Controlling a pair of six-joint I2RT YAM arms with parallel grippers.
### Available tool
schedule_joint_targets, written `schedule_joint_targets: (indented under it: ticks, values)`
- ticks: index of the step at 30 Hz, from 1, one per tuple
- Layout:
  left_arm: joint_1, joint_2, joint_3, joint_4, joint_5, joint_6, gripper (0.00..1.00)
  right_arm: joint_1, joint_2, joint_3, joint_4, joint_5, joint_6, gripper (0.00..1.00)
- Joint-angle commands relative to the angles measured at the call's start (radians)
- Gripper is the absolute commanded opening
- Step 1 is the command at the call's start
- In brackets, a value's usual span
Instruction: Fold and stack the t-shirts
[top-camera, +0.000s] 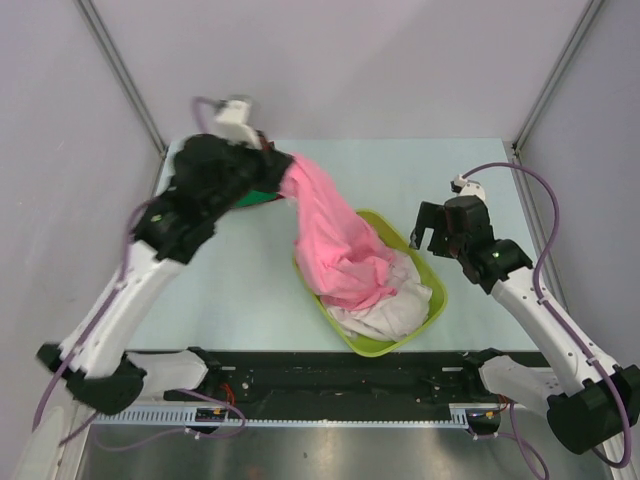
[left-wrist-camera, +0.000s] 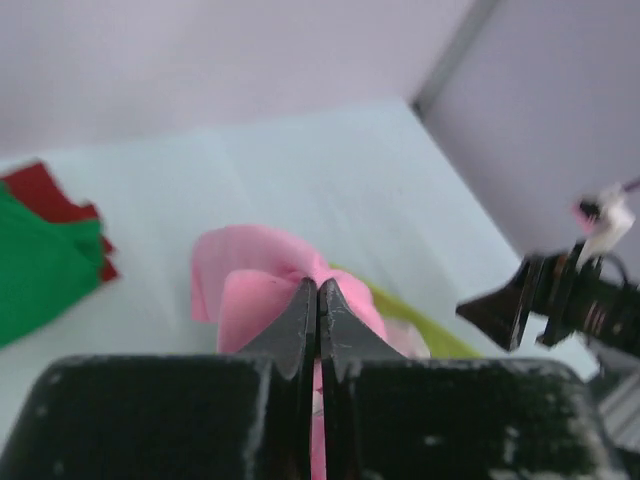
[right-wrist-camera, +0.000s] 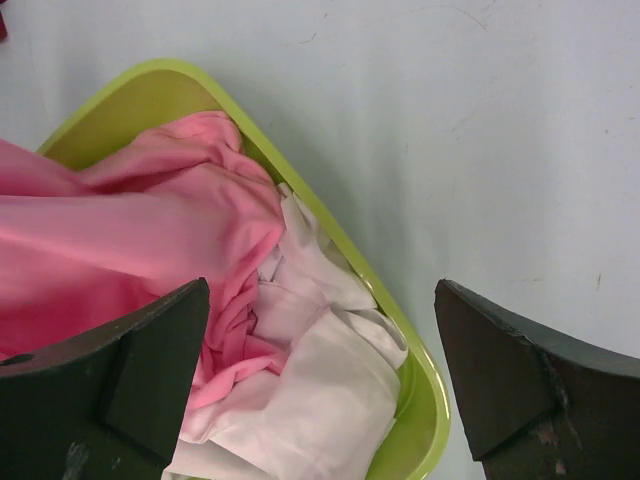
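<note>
The left hand (left-wrist-camera: 318, 292), fingers pressed together, pinches a large soft pink cotton t-shirt (top-camera: 335, 240) and holds it raised. The cloth trails down into a lime-green plastic tub (top-camera: 385, 347) holding crumpled white t-shirts (top-camera: 395, 305). The right hand (top-camera: 428, 238) hangs spread just beside the tub. A green t-shirt (left-wrist-camera: 35, 265) lies on a red t-shirt (left-wrist-camera: 45, 190) at the far left of the pale bench (top-camera: 450, 180).

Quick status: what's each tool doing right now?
Left tool: shut on the pink t-shirt.
Right tool: open, holding nothing.
</note>
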Motion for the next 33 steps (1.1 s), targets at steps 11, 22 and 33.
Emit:
schedule_joint_targets:
  ticks: [11, 22, 33]
  values:
    - [0.153, -0.546, -0.052, -0.355, -0.207, -0.086, 0.00, 0.048, 0.056, -0.006, 0.020, 0.008, -0.009, 1.00]
    - [0.131, -0.717, 0.121, -0.691, -0.759, -0.140, 0.00, 0.110, 0.093, -0.004, 0.039, 0.025, 0.005, 1.00]
    - [-0.109, -0.774, -0.187, -0.635, -0.878, -0.288, 0.00, 0.089, 0.274, -0.004, 0.046, 0.111, -0.017, 1.00]
